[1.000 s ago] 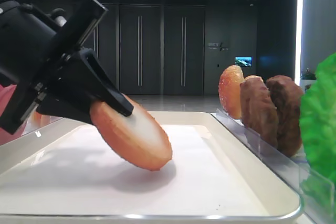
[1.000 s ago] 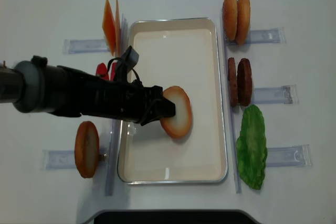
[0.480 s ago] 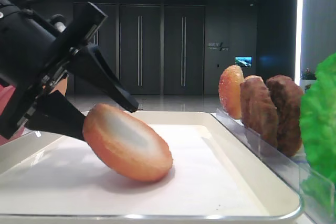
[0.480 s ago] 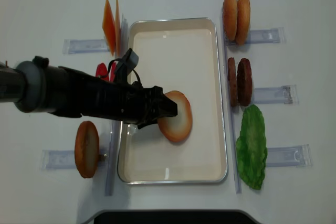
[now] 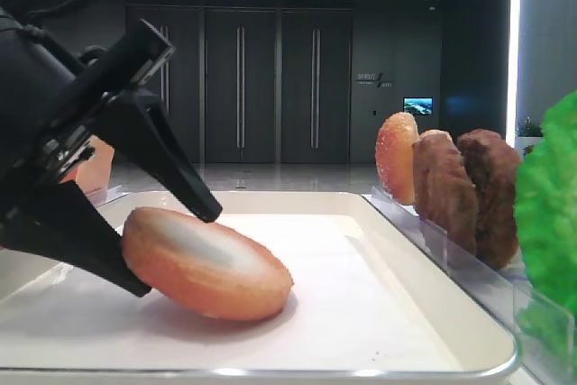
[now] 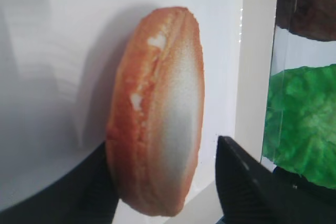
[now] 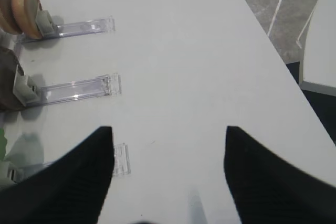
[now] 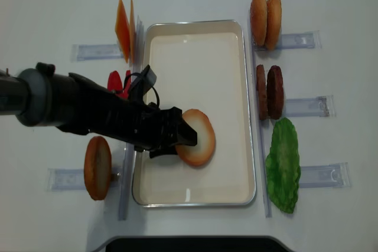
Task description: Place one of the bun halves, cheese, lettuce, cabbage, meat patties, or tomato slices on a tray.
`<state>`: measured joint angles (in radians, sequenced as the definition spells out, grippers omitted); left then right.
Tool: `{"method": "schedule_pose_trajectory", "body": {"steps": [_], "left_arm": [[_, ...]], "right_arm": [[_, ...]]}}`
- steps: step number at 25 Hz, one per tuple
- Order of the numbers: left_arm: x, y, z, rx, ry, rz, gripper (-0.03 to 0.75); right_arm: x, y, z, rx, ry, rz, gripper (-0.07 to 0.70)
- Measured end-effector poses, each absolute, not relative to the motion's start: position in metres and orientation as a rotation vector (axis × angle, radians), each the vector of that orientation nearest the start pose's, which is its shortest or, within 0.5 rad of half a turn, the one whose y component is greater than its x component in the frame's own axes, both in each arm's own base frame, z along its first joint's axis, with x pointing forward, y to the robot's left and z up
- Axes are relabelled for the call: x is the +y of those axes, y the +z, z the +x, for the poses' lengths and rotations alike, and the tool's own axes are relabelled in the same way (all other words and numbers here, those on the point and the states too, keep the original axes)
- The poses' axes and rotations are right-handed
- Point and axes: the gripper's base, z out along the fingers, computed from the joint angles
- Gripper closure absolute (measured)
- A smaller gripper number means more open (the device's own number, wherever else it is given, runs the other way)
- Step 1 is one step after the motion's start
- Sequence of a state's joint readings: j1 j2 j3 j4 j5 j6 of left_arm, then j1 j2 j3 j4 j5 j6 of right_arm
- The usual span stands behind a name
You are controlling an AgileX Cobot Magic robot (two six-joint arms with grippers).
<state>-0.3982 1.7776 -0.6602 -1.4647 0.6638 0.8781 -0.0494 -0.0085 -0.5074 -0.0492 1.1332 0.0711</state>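
Left gripper (image 8: 184,137) jaws wide, gripping nothing; bun half (image 8: 196,137) lies released on tray (image 8: 195,25), approx 6 o'clock of centre.

Bun half (image 8: 198,137) lain on the tray (image 8: 227,184) a little to the near side of its middle, cheese (image 8: 123,38) racked off its far left corner, meat patties (image 8: 269,91) and lettuce (image 8: 283,166) ranged along its right edge

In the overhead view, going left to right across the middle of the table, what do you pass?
Bun half on the left rack → left gripper → bun half on the tray → tray's right rim → meat patties → clear rack.
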Motion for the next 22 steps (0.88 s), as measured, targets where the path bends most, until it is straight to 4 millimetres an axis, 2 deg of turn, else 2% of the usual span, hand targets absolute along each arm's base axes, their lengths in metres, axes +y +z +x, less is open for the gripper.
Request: {"method": "schedule_pose_trajectory", "body": {"steps": [3, 7, 16, 19, 22], "left_arm": [[-0.159, 0.127, 0.235, 2.852, -1.128, 0.011, 0.287], [-0.158, 0.148, 0.241, 2.864, -1.071, 0.007, 0.286], [-0.140, 0.166, 0.235, 3.039, -0.735, 0.034, 0.286], [-0.138, 0.186, 0.236, 3.005, -0.693, 0.073, 0.286], [-0.136, 0.217, 0.239, 2.949, -0.660, 0.122, 0.286]], "right_arm": [[-0.004, 0.274, -0.010, 2.096, -0.046, 0.131, 0.197], [-0.004, 0.274, -0.010, 2.096, -0.046, 0.131, 0.197], [-0.004, 0.274, -0.010, 2.096, -0.046, 0.131, 0.197], [-0.004, 0.274, -0.010, 2.096, -0.046, 0.131, 0.197], [-0.004, 0.274, -0.010, 2.096, -0.046, 0.131, 0.197]]}}
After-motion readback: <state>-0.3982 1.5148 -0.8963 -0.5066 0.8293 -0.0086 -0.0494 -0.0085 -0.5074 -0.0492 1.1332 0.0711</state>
